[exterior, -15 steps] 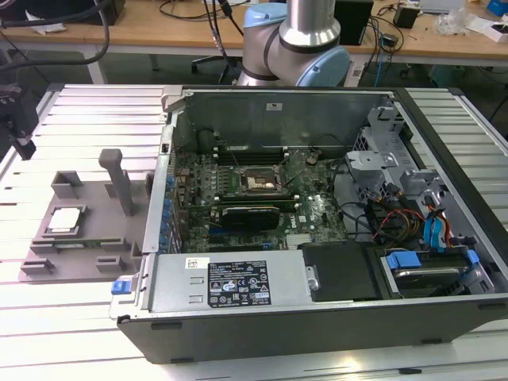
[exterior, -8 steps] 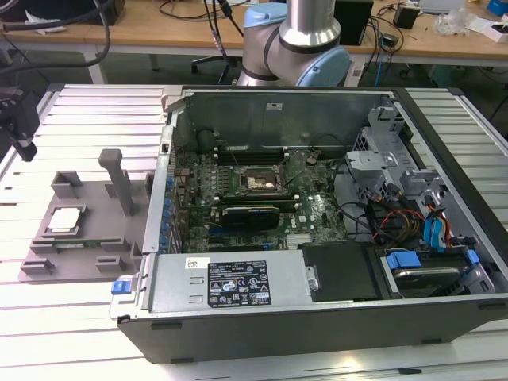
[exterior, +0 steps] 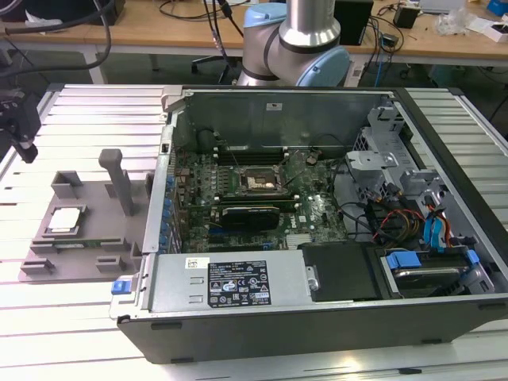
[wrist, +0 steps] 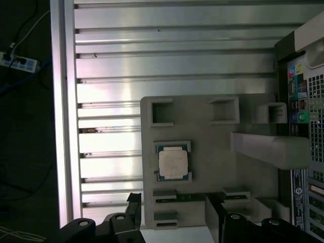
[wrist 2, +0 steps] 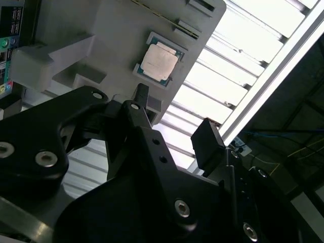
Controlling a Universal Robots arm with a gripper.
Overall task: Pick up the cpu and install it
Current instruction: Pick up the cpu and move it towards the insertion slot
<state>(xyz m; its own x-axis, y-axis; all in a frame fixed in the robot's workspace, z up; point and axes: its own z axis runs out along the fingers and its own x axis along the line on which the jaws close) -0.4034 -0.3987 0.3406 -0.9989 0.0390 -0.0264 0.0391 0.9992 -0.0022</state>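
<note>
Well clear of the parted fingers (wrist: 133,207), the cpu (wrist: 173,163) lies untouched.

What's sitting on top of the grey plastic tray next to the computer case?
The small square silvery-topped cpu lies flat in a pocket of the grey plastic tray, uncovered. A tall grey post also stands on it. The pocket floor beneath the chip is hidden.

beneath me runs a bright ribbed aluminium tabletop (exterior: 87,119), and behind it a long wooden bench (exterior: 159,36) strewn with cables (exterior: 105,30).
</note>
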